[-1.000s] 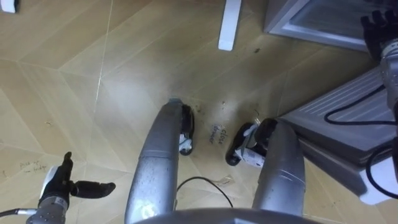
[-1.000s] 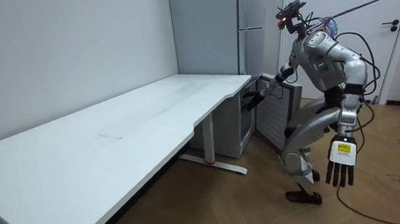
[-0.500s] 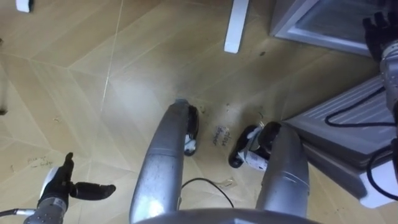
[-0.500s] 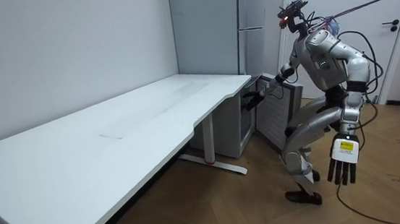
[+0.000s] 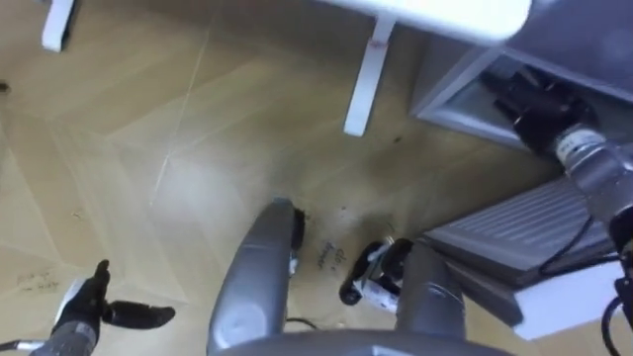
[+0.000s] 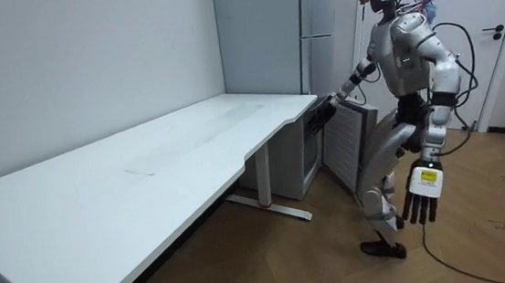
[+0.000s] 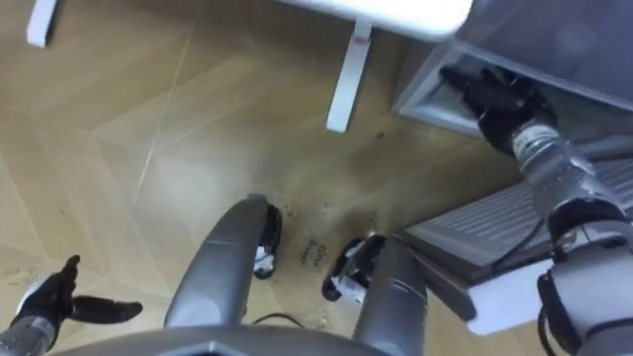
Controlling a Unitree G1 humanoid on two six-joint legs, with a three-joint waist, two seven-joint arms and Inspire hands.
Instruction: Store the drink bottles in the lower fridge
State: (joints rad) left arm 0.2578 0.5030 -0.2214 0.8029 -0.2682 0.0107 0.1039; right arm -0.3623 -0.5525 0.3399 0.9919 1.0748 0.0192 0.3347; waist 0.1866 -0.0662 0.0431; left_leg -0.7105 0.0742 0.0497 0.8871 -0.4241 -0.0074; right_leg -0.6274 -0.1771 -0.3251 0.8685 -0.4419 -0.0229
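Down at the lower left, the left hand (image 5: 94, 309) hangs low over the wood floor (image 5: 148, 119). Its fingers are straight, the thumb is spread wide, and it has hold of nothing. The room view agrees: it dangles at the robot's side, fingers pointing at the floor.

Across the bare planks, a white desk leg (image 5: 364, 84) comes down to the floor. The corner of the desk (image 5: 445, 12) juts in above it from the top edge. In the room view the long white desk runs off to the room view's left, and the robot stands just off its far corner, knees bent and leaning in a little.

Next, just beside that desk corner, comes the fridge (image 5: 450, 94). The grey frame of its lower part is open to the camera.

The right arm is stretched out that way, and the dark right hand (image 5: 529, 99) sits at the mouth of the opening, above the frame's edge. Those fingers are open, not curled on anything, though they're a dark clump against a dark gap.

Furthest right, the fridge door (image 5: 534, 232) stands swung out toward the robot. Its ribbed grey inner face is up to the camera, just beside the robot's right leg. In the room view the door sits between the robot and the desk.
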